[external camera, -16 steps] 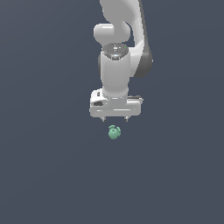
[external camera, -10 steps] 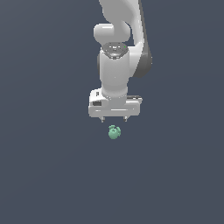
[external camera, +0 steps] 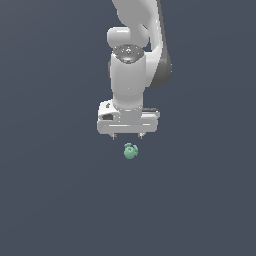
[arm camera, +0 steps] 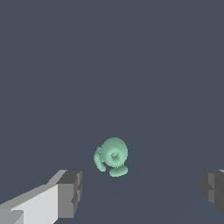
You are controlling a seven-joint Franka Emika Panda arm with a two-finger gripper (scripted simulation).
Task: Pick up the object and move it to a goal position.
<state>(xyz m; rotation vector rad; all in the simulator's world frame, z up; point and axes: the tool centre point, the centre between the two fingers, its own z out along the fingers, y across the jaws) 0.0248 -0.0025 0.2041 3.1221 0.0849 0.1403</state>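
The object (external camera: 130,151) is a tiny mint-green lumpy blob with a darker green bump, lying on the dark grey floor. In the exterior view it sits just below my white gripper (external camera: 128,135), a little apart from the short fingertips. In the wrist view the object (arm camera: 112,156) lies between and just beyond my two grey finger pads (arm camera: 70,192), which stand wide apart. The gripper (arm camera: 142,188) is open and empty.
The plain dark grey floor (external camera: 55,200) fills both views. My white arm (external camera: 131,65) rises above the gripper. No goal marker shows.
The arm has barely moved; the gripper has shifted slightly left in the exterior view. The object has not moved.
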